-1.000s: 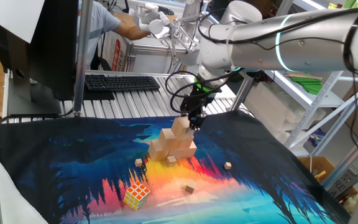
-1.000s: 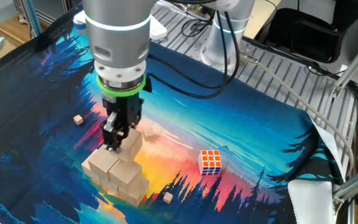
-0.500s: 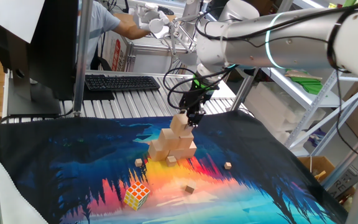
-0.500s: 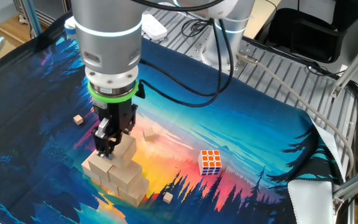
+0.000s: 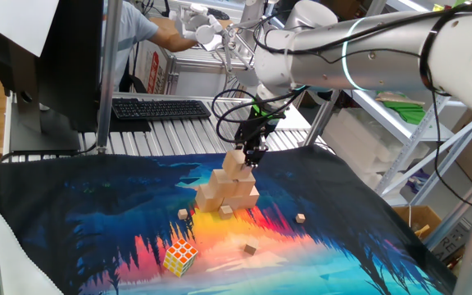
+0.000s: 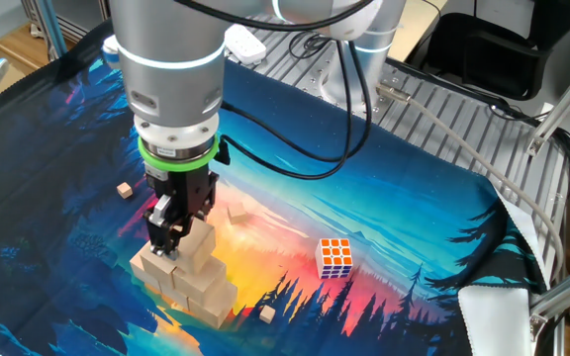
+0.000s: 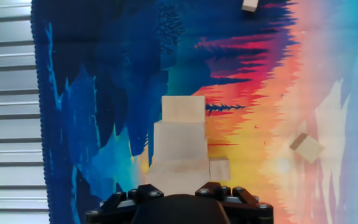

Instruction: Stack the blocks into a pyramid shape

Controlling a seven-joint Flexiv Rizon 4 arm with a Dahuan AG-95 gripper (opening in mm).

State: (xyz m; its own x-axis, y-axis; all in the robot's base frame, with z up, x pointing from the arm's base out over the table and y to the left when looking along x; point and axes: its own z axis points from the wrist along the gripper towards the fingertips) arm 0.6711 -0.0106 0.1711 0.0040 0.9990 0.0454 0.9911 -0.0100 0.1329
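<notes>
One fixed camera stood low at the near edge of my desk (image 5: 72, 238), facing across it toward the keyboard (image 5: 161, 108) and shelving. The other fixed camera sat higher on the opposite side, looking steeply down past my arm (image 6: 171, 69). My hand camera looked straight down from close above. All three views shared the blocks (image 5: 228, 190) (image 6: 184, 277) (image 7: 180, 144) on the printed cloth (image 7: 104, 74).

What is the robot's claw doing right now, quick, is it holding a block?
Gripper: closed on the top block of the stack of blocks; yes, it's holding it.
</notes>
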